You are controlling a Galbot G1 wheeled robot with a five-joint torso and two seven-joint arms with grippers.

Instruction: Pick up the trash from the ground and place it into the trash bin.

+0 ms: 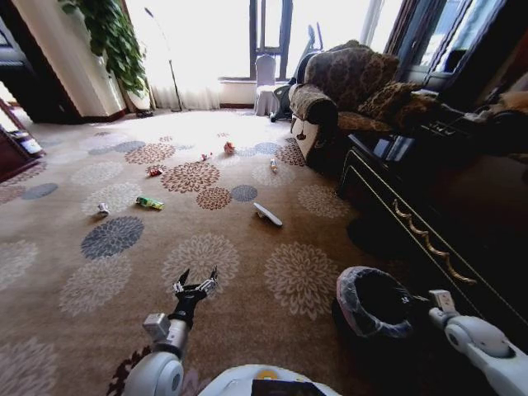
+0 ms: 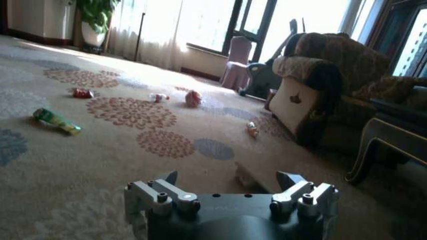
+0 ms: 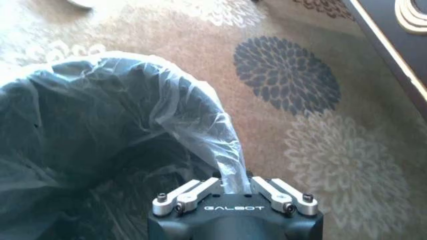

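Left pincer [image 1: 195,285] hangs low over the patterned carpet [image 1: 272,247] at the near edge of the head view, fingers spread wide, nothing between them; the left wrist view confirms the open, empty jaws pointed out across the floor. Right pincer [image 3: 233,186] sits at the trash bin [image 1: 373,304], which stands on the carpet at the robot's right, just beside the dark cabinet [image 1: 437,223]. In the right wrist view its fingers are closed down on a fold of the bin liner [image 3: 200,125] at the rim, so it looks to be holding the bag or bin edge rather than any litter.

Trash is all out on the carpet, well apart from the bin:
- flat white piece [image 1: 267,214], nearest, mid-floor ahead of the left pincer
- green packet [image 1: 149,202], farther left
- silver can [image 1: 103,209], left of the packet
- small red item [image 1: 154,172], beyond the packet
- red-white wad [image 1: 229,148], far, toward the windows
- little bottle [image 1: 273,164], near the armchair [image 1: 338,91]
- another little bottle [image 1: 205,156], beside the wad; too small to tell details

Progress, as judged: early. Bin interior looks dark and I cannot make out any litter inside it. No piece is gripped. Every visible piece is left to collect, the white flat one being closest to the open left pincer.
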